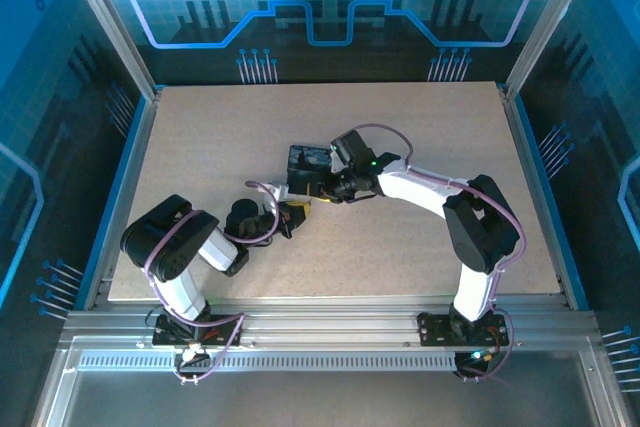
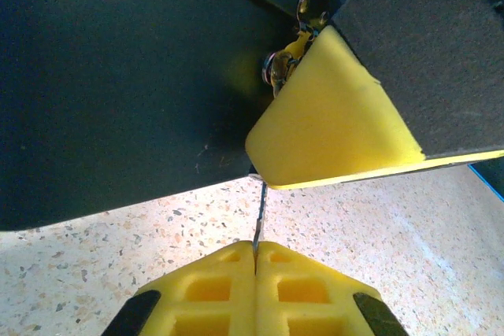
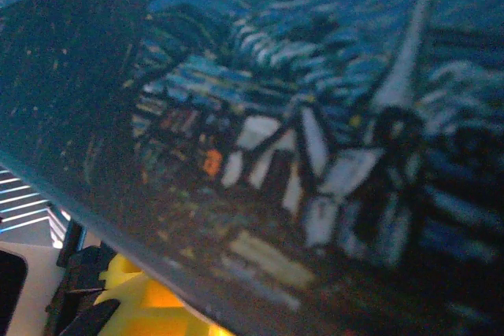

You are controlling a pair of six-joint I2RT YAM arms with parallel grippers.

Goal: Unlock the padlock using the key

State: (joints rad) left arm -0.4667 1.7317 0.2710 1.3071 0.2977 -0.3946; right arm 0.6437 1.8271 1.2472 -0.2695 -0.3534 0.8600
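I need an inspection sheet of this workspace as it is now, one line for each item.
Surface: speckled beige table, bare parts clean.
Job's things: padlock, brass and silvery, at the edge of the dark box, beside a yellow finger of the right gripper; key, slim sliver pointing up towards that finger, not seen in the lock.
Clutter: nothing seen.
Grippers: left gripper shut on the key; right gripper shut on the box.
Cables: purple cables loop along both arms.
Surroundings: aluminium frame, blue panels.
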